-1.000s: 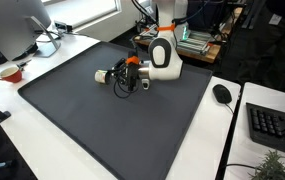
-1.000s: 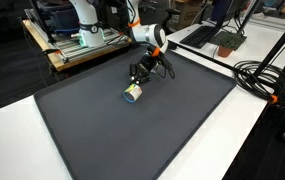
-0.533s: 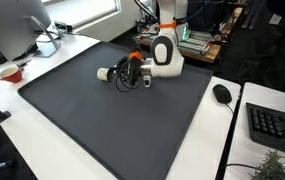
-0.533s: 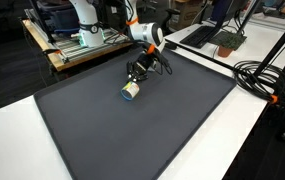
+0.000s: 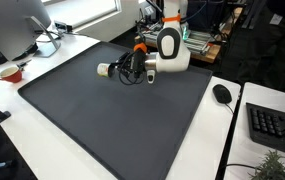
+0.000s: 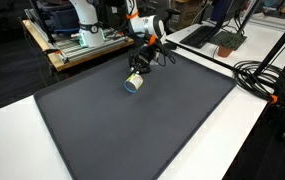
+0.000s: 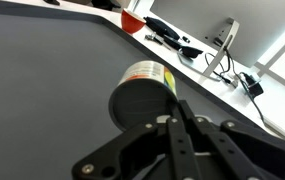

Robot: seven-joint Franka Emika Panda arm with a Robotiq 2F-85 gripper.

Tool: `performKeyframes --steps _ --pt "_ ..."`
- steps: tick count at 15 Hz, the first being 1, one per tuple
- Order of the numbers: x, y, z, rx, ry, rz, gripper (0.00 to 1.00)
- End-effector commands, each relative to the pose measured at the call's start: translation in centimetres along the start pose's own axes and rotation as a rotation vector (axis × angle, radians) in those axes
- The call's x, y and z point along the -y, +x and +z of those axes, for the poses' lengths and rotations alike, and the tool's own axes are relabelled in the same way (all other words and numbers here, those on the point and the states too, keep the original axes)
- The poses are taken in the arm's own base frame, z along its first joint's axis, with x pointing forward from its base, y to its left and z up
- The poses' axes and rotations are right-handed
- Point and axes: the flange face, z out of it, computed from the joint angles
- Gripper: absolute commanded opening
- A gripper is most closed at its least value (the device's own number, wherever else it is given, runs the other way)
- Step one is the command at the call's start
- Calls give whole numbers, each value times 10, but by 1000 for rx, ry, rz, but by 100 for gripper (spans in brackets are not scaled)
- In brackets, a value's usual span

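A small can with a yellow-green label hangs from my gripper, low over the black mat. It shows in both exterior views and in the wrist view, its dark round end facing the camera. My gripper has its fingers drawn together on the can's near edge. The exact contact is hidden by the fingers.
The black mat covers a white table. A red cup and a monitor stand beyond the mat's edge. A mouse and a keyboard lie on the opposite side. Cables run along one side.
The gripper has risen and moved slightly toward the back of the mat. The can has come up with it.
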Motion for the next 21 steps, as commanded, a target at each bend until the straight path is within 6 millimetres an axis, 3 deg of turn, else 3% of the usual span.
performKeyframes --steps 1,2,8,9,21 --pt "9 -13 -3 10 46 22 1" --pt "1 -7 -1 10 15 11 5" --pt "3 -9 0 13 29 15 5" --pt "3 -9 0 13 29 15 1" --pt "0 -3 0 10 29 5 5"
